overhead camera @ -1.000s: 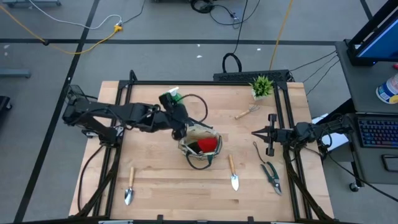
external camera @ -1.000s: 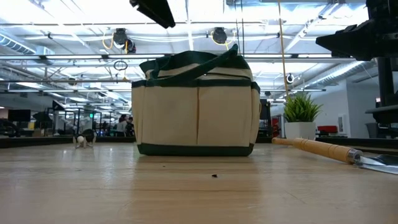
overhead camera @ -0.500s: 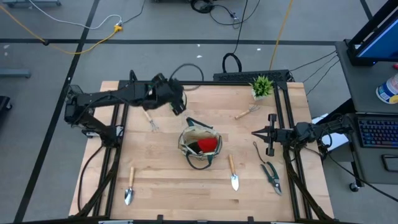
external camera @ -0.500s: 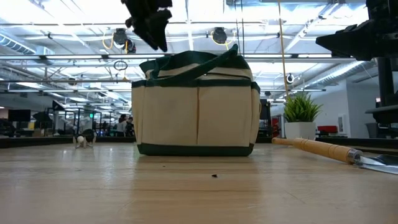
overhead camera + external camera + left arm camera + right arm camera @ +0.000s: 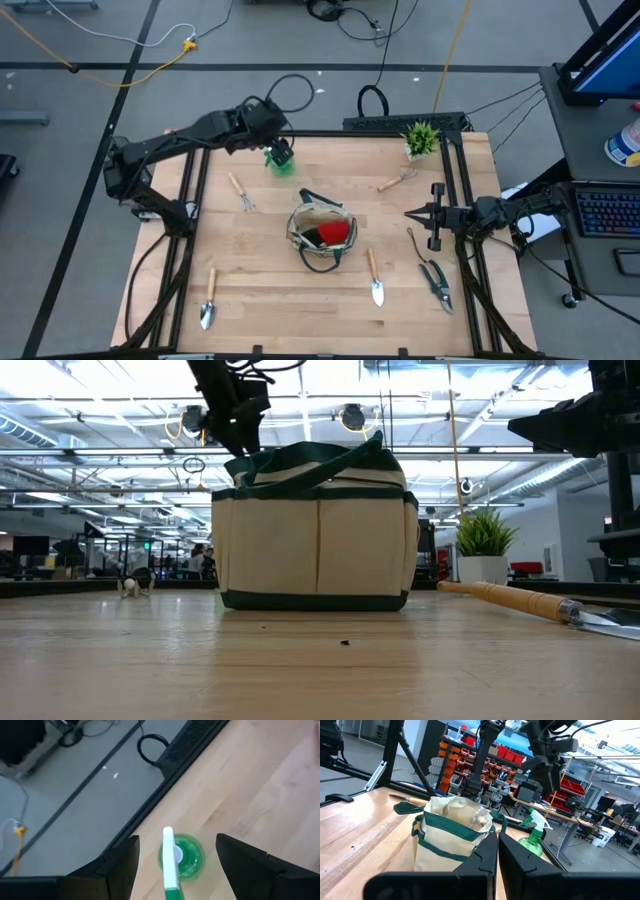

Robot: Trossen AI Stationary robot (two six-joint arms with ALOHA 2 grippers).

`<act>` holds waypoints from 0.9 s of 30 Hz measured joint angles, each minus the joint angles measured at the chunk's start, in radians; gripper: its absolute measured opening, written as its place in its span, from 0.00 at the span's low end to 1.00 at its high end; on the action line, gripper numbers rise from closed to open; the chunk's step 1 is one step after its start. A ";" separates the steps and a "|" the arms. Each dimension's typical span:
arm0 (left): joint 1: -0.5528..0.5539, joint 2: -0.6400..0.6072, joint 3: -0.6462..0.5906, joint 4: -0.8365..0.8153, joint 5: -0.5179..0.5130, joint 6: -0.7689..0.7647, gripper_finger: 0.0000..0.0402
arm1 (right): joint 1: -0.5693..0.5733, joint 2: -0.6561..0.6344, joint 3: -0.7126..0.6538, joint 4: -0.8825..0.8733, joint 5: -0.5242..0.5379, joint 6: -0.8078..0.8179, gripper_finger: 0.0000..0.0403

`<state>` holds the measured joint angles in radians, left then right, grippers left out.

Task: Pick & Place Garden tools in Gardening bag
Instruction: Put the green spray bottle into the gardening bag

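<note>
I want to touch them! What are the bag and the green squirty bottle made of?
The bag looks like soft tan cloth with dark green trim: it shows seams and floppy handles. The spray bottle looks like see-through green plastic with a white trigger top, since light passes through it. That is only how they look.

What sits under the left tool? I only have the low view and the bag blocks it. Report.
Observer: The green spray bottle stands upright right below the left tool, on the far side of the bag from your camera.
Operator: Give me its opening.
Observer: Its fingers are open, spread to either side above the bottle's head, not touching it.
Operator: Tell me what's in the bag.
Observer: A red glove lies inside.
</note>
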<state>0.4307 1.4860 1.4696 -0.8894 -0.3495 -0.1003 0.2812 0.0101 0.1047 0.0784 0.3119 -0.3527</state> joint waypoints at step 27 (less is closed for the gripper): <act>0.235 0.029 0.000 -0.089 0.284 -0.117 0.66 | 0.000 0.000 0.000 0.000 0.002 -0.034 0.02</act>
<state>0.6658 1.5154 1.4693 -0.9788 -0.0654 -0.2177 0.2811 0.0101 0.1043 0.0786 0.3141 -0.3868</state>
